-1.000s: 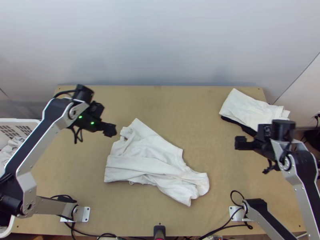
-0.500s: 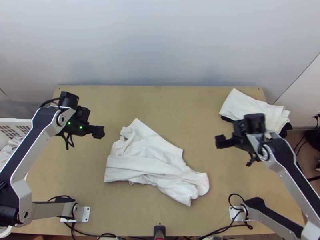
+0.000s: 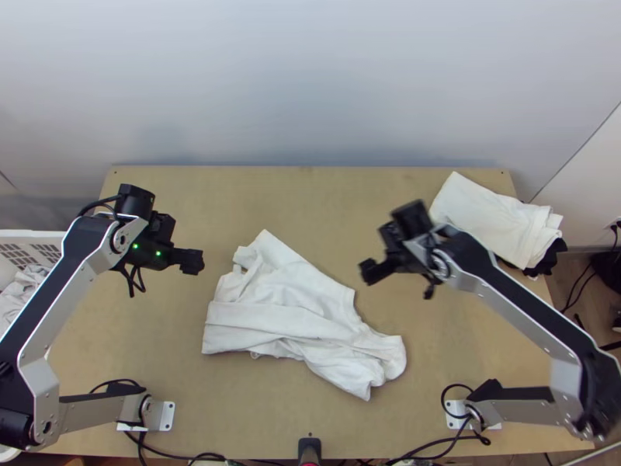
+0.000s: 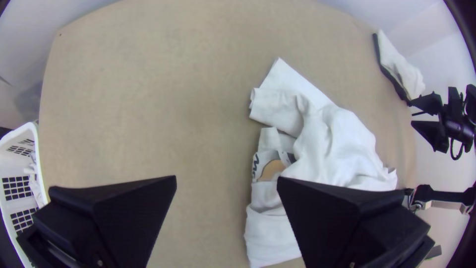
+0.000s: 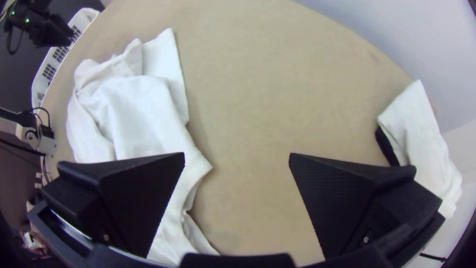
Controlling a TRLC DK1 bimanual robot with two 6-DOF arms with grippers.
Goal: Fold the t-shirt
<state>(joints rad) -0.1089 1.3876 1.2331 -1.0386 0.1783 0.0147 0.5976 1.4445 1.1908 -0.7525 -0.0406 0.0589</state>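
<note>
The left tool (image 3: 192, 262) and the right tool (image 3: 369, 272) are spread and empty, and the t-shirt (image 3: 283, 299), rumpled on the worktop (image 3: 326, 206) at the top view's lower middle, could bunch further should a pinch catch overlapping layers.

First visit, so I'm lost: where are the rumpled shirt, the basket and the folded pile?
Rumpled shirt (image 3: 291, 299): top view, middle of the cloth.
Basket (image 4: 14, 166): left wrist view, its wall.
Folded pile (image 3: 493, 220): top view, white upper layer.
</note>
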